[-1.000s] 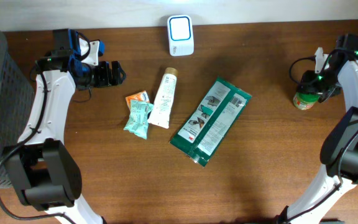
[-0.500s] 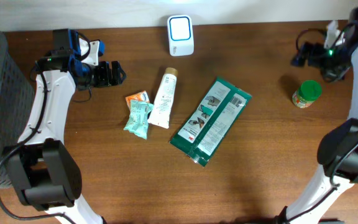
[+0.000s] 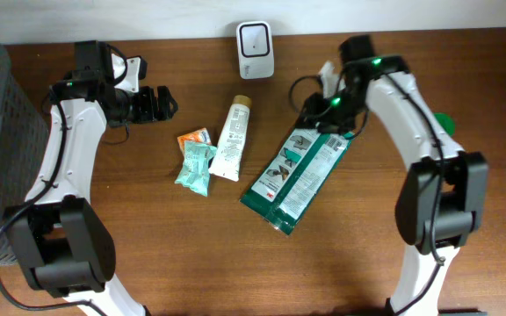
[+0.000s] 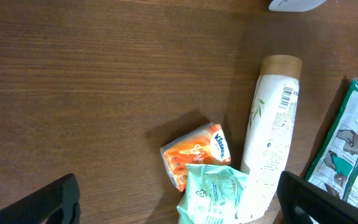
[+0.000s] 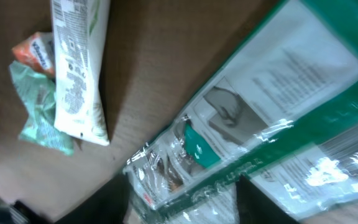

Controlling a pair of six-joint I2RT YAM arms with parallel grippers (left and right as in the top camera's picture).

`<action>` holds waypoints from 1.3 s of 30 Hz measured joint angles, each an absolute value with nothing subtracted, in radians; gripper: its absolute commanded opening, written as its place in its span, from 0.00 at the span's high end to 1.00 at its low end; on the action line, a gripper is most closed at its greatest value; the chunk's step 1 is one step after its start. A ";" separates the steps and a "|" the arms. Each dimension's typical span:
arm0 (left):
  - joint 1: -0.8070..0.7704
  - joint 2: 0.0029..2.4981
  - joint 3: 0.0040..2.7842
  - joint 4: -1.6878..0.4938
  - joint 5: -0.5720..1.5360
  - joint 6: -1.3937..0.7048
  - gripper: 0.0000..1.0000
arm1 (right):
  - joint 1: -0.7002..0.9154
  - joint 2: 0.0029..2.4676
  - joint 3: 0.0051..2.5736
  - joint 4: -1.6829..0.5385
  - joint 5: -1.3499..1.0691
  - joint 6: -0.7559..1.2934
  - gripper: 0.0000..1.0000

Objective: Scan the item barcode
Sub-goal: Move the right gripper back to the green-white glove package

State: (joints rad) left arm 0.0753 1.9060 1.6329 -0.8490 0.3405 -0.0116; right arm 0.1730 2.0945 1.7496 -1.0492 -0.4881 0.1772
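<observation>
Green foil printed with white panels is what I take for the item. The pouch [image 3: 297, 171] lies flat on the table [image 3: 148, 254], a little toward three o'clock of centre, its length running from seven o'clock up to one o'clock. My right gripper [image 3: 321, 112] hangs over its one o'clock end. The wrist view is blurred, so I cannot tell whether the fingers are pinching the film or only straddling it. My left gripper [image 3: 156, 104] hangs at ten o'clock, jaws wide apart, holding nothing. The white scanner [image 3: 255, 39] stands at twelve o'clock, well apart from the pouch.

The film looks slick and limp. A pinch on one end could slip, or the pouch could sag and fold over its own code. Its shine might also throw glare at the scanner. A drag toward nine o'clock could knock the tube [image 3: 232, 139] lying near it.

Only "Kleenex" on the orange pack [image 4: 196, 152] reads clearly. The tube shows a barcode, and the pouch's print is too small to read.
</observation>
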 measured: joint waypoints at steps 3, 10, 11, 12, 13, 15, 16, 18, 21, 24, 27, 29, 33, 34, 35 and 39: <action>0.075 1.906 1.633 -0.849 0.340 -0.012 0.01 | 0.229 2.096 1.696 -0.981 -0.437 0.179 0.77; 0.075 1.906 1.633 -0.848 0.340 -0.012 0.01 | 0.232 2.125 1.692 -0.644 -0.364 0.086 0.82; 0.075 1.906 1.633 -0.848 0.340 -0.012 0.01 | 0.232 2.150 1.692 -0.621 -0.358 0.110 0.82; 0.075 1.906 1.633 -0.848 0.340 -0.012 0.01 | 0.232 2.177 1.692 -0.611 -0.355 0.129 0.81; 0.075 1.906 1.633 -0.849 0.340 -0.012 0.01 | 0.232 2.201 1.692 -0.611 -0.352 0.142 0.82; 0.075 1.906 1.633 -0.849 0.340 -0.012 0.01 | 0.232 2.244 1.692 -0.612 -0.337 0.168 0.82; 0.075 1.906 1.633 -0.849 0.340 -0.012 0.01 | 0.232 2.256 1.692 -0.616 -0.318 0.181 0.82; 0.075 1.906 1.633 -0.849 0.340 -0.012 0.01 | 0.232 2.259 1.692 -0.624 -0.282 0.185 0.82; 0.075 1.906 1.633 -0.849 0.340 -0.012 0.01 | 0.217 2.259 1.692 -0.650 -0.247 0.188 0.76; 0.075 1.906 1.633 -0.849 0.340 -0.012 0.01 | 0.176 2.259 1.692 -0.657 -0.268 0.179 0.45; 0.075 1.906 1.633 -0.847 0.340 -0.012 0.01 | 0.135 2.252 1.754 -0.820 -0.355 0.151 0.43; 0.075 1.906 1.633 -0.849 0.340 -0.012 0.01 | 0.120 2.204 1.814 -0.997 -0.383 0.148 0.43; 0.075 1.906 1.633 -0.849 0.340 -0.012 0.01 | 0.116 2.103 1.845 -1.290 -0.316 0.146 0.43; 0.075 1.906 1.633 -0.849 0.340 -0.012 0.01 | 0.116 2.103 1.830 -1.303 -0.279 0.146 0.43; 0.075 1.906 1.633 -0.849 0.340 -0.012 0.01 | 0.115 2.102 1.803 -1.314 -0.257 0.146 0.43; 0.075 1.906 1.634 -0.849 0.340 -0.012 0.01 | 0.113 2.107 1.613 -1.299 -0.138 0.158 0.43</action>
State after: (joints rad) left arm 0.0753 1.9060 1.6337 -0.8486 0.3405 -0.0116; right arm 0.1131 2.1071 1.6131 -1.2987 -0.1375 0.1577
